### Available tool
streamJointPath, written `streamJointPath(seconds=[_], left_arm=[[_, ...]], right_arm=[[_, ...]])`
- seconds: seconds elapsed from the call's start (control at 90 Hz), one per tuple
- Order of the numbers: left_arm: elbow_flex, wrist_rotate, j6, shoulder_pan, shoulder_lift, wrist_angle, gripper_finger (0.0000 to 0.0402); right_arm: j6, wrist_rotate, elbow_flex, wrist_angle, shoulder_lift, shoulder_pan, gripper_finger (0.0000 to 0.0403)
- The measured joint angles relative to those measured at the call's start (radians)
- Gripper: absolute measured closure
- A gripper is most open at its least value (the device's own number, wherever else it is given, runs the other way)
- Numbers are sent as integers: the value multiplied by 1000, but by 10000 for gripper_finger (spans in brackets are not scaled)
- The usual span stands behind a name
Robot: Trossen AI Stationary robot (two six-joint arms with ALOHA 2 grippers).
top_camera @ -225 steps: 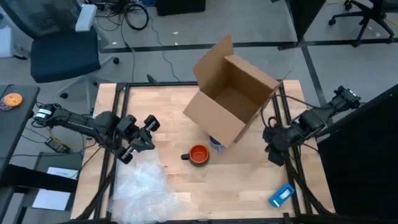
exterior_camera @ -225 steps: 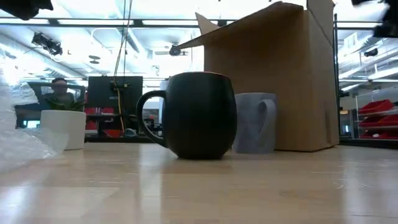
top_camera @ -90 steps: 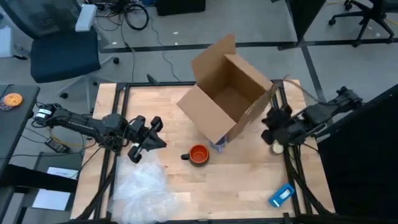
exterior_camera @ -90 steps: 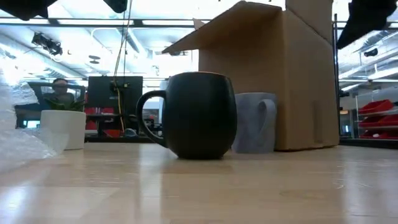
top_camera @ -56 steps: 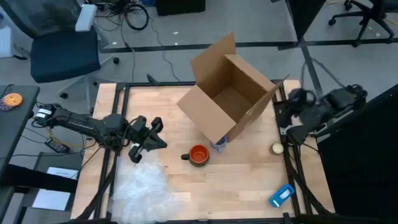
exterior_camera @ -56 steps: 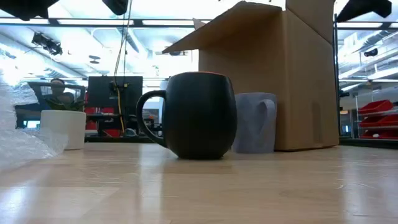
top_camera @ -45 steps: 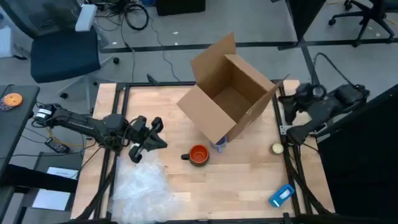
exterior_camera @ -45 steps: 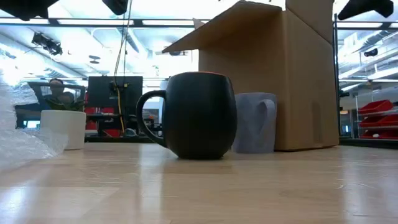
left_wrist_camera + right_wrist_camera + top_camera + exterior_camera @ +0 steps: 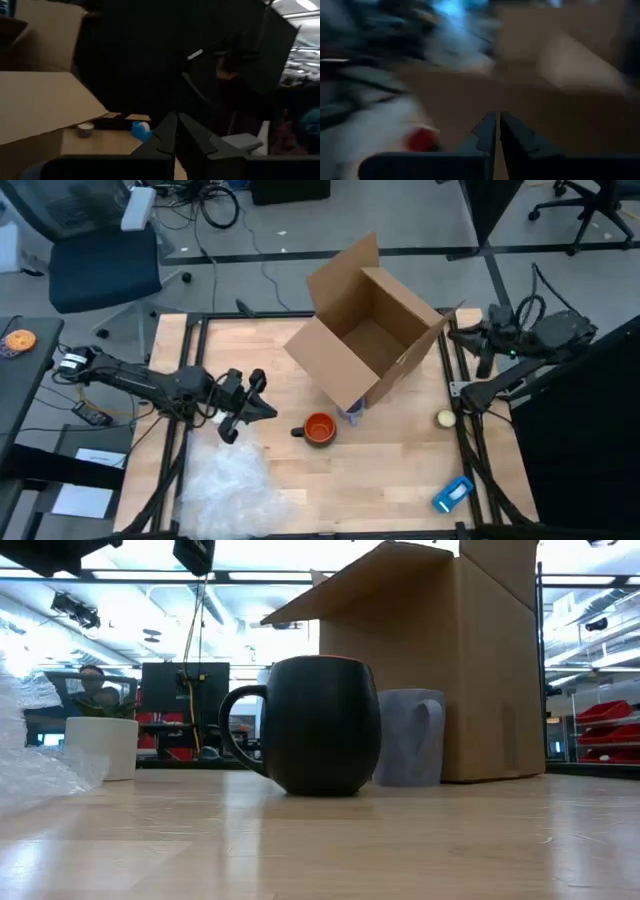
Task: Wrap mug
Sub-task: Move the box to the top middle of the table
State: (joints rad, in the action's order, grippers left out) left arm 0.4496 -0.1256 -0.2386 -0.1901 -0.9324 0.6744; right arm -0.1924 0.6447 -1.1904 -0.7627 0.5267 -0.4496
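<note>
The wrapping looks not yet begun: the round dark mug with the orange inside [image 9: 319,428] stands bare and untouched on the wooden table [image 9: 380,470], off to the side of the left gripper [image 9: 262,405]. The crumpled sheet of clear bubble wrap [image 9: 232,483] lies just beside that gripper, unused. Both the left gripper and the right gripper [image 9: 472,340], which is well apart from the mug beyond the open cardboard box [image 9: 366,340], have their fingers pressed together around nothing, so everything seems left to do.

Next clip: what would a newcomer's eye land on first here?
The open cardboard box lying tilted at the table's far middle dominates. Just in front of it stands the dark mug with its orange inside, and crumpled bubble wrap lies at the near left, below the left hand.
</note>
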Motion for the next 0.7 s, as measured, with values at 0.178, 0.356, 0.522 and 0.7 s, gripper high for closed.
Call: streamJointPath(seconds=[0.178, 0.356, 0.522, 0.7], left_arm=[[0, 85, 11, 0, -54, 31, 401], [0, 149, 5, 0, -118, 70, 401], [0, 147, 1, 0, -160, 106, 401], [0, 149, 0, 0, -175, 130, 401]], right_arm=[[280, -251, 0, 333, 76, 0, 389], [374, -264, 0, 351, 170, 1, 345], [380, -264, -70, 317, 275, 1, 285], [396, -261, -264, 67, 408, 20, 239]])
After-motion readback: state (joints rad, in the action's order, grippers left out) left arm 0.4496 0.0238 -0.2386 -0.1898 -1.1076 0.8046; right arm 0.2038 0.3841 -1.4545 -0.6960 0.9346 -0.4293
